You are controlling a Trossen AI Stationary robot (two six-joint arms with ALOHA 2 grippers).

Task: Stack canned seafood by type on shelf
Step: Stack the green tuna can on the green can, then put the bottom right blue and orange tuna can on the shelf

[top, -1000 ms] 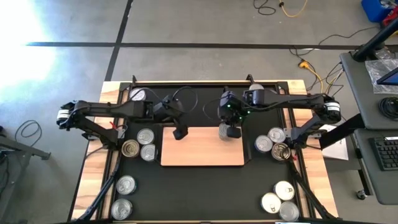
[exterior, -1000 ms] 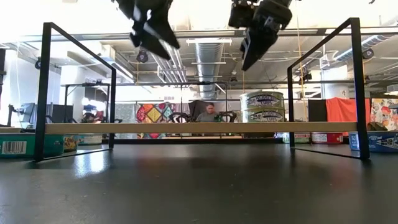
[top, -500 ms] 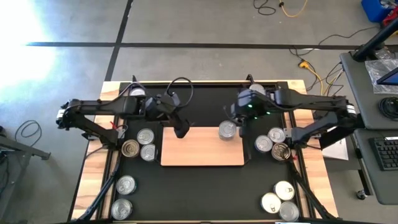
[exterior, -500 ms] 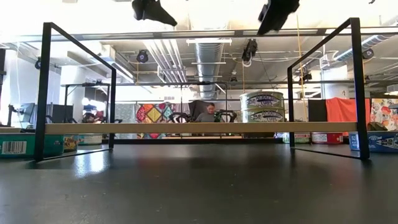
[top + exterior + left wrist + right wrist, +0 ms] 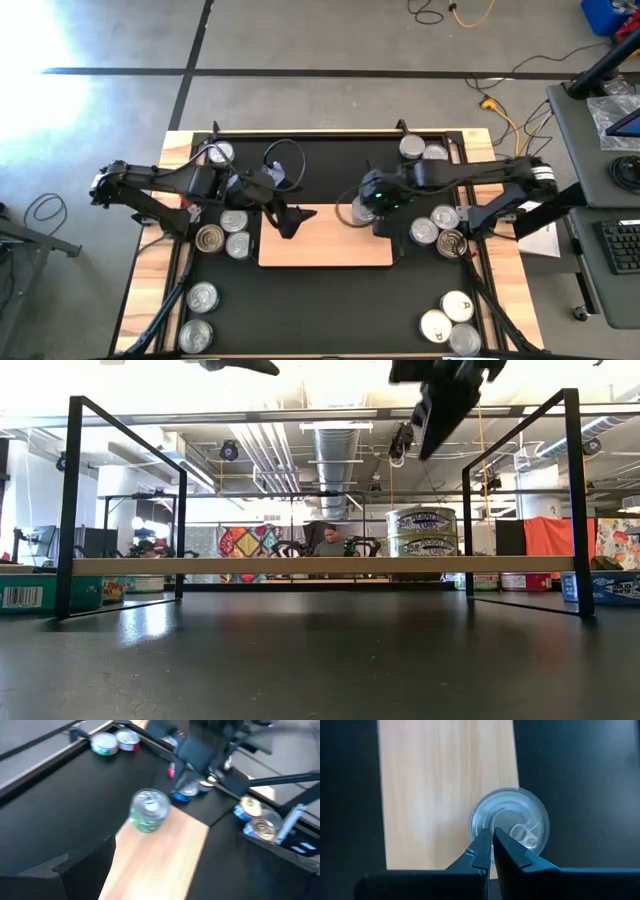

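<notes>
Seen from overhead, the shelf (image 5: 325,236) lies at the centre of the black mat (image 5: 320,300), and one stack of two cans (image 5: 428,532) stands on it near its 1 o'clock corner; that stack looks freshly placed, so the step in hand is judged to be the turn toward fetching another tin. The right gripper (image 5: 492,851) hangs just above the stack with its fingers pressed together and nothing between them. The left gripper (image 5: 290,222) hovers over the shelf's 10 o'clock corner with its fingers spread wide, also empty. Loose canned seafood waits in clusters: three tins (image 5: 225,233) at the shelf's 9 o'clock, three (image 5: 438,228) at its 3 o'clock, two (image 5: 198,315) at the mat's 7 o'clock, three (image 5: 450,322) at 5 o'clock, and a few along the far edge. The next move likely calls for one arm to reach a matching tin in the nearest cluster and grip it by the sides. The stacked cans carry a blue-green label whose writing is too small to read.
</notes>
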